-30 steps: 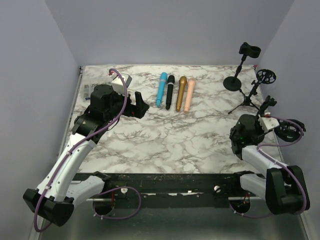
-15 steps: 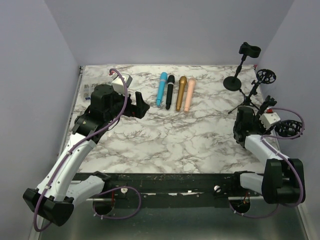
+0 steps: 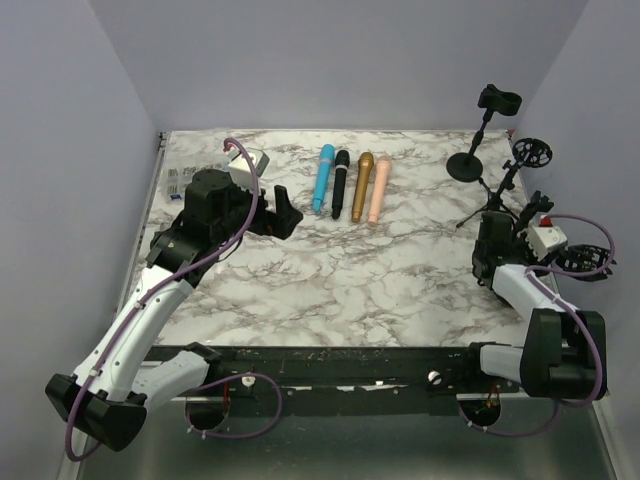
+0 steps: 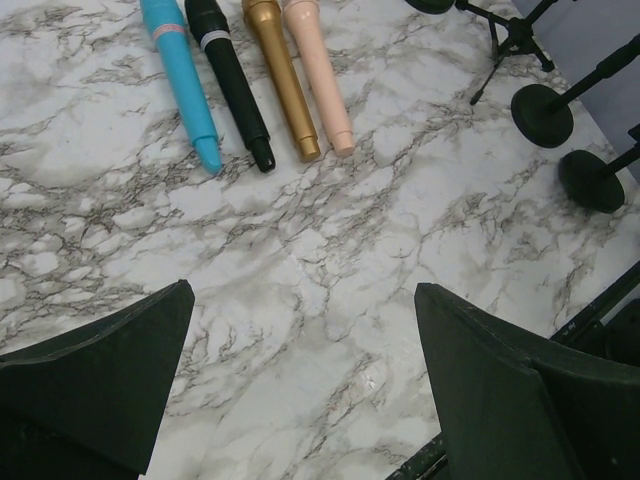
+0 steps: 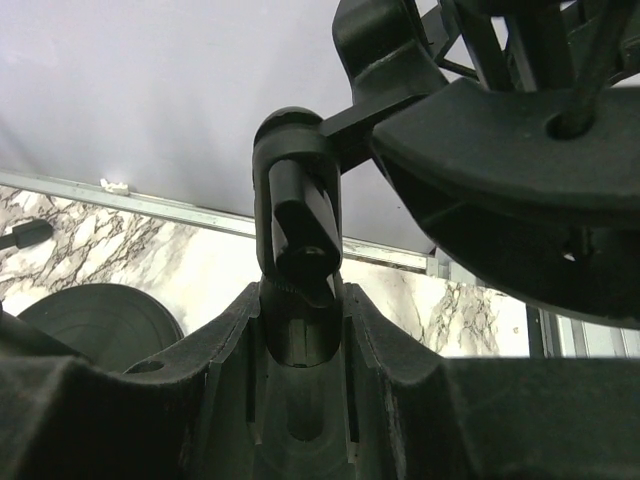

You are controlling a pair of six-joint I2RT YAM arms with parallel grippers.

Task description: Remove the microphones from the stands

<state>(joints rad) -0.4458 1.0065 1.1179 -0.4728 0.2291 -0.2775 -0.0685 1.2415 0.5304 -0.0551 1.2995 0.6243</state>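
Nearest the bases, the right gripper (image 3: 492, 236) sits at the right edge of the white, grey-veined marble table (image 3: 350, 270). In its wrist view the gripper (image 5: 300, 300) is clenched on a black jointed stand post (image 5: 300, 230), which sits squarely between the fingers. The left gripper (image 3: 282, 212) hovers over bare marble with its jaws spread wide and nothing in them (image 4: 302, 300). Beyond it four microphones lie flat in a spaced row: a blue plastic microphone (image 4: 180, 85), a slim black microphone (image 4: 232, 85), a gold microphone (image 4: 282, 85) and a pale pink microphone (image 4: 318, 80). Farther right stand a black tripod stand (image 3: 495, 195) and a black round-base stand with an empty clip (image 3: 480, 135). No microphone shows in any stand, so I cannot tell which one the task means, or whether it is hidden. The step looks like steadying the stand. The grip should stay low and firm on the post so the base cannot tip. Any microphone should then come out along the clip's own axis, without a sideways pull towards the neighbouring stands
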